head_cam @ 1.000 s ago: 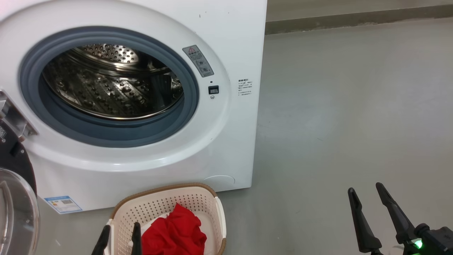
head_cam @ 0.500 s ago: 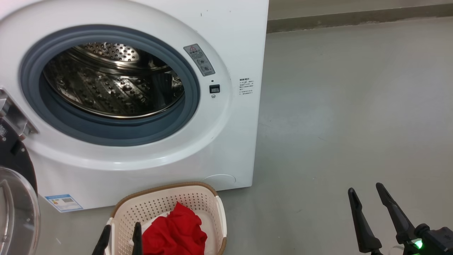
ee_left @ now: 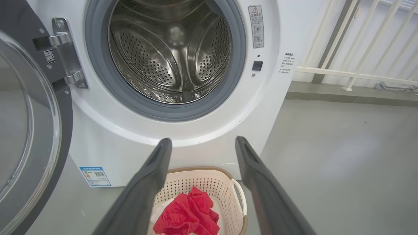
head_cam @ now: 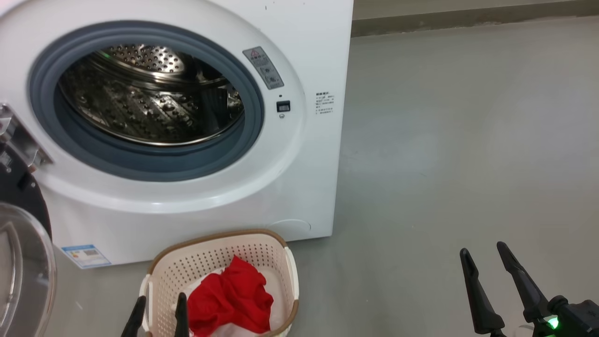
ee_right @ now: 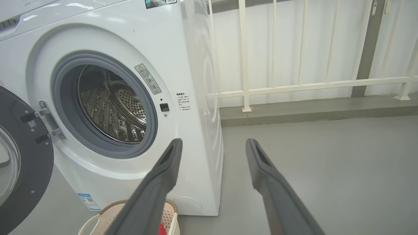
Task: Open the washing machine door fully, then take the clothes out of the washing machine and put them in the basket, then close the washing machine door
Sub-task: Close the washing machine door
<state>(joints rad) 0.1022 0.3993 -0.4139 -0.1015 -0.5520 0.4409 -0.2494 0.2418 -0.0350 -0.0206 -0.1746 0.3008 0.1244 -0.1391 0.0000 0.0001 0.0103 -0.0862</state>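
Observation:
The white washing machine [head_cam: 299, 56] [ee_left: 98, 137] [ee_right: 183, 49] stands with its steel drum bare inside. Its black-rimmed glass door [head_cam: 21, 262] [ee_left: 29, 124] [ee_right: 19, 156] hangs wide open on the left hinge. On the floor in front sits the cream basket [head_cam: 206, 267] [ee_left: 202, 181] [ee_right: 168, 217], holding the red clothes [head_cam: 231, 299] [ee_left: 189, 213] with a bit of white fabric. My left gripper [head_cam: 160, 300] [ee_left: 203, 140] hovers open and empty at the basket's near left edge. My right gripper [head_cam: 483, 248] [ee_right: 214, 141] is open and empty over bare floor, well to the right of the machine.
Grey floor [head_cam: 468, 140] stretches right of the machine. A white railing [ee_right: 310, 86] on a low kerb runs behind, with a wall beyond. A blue label [head_cam: 86, 255] sits at the machine's lower left corner.
The whole head view has shifted slightly, so machine and basket sit a little higher in it: the camera moved. Both grippers stay open and in the same place in this view.

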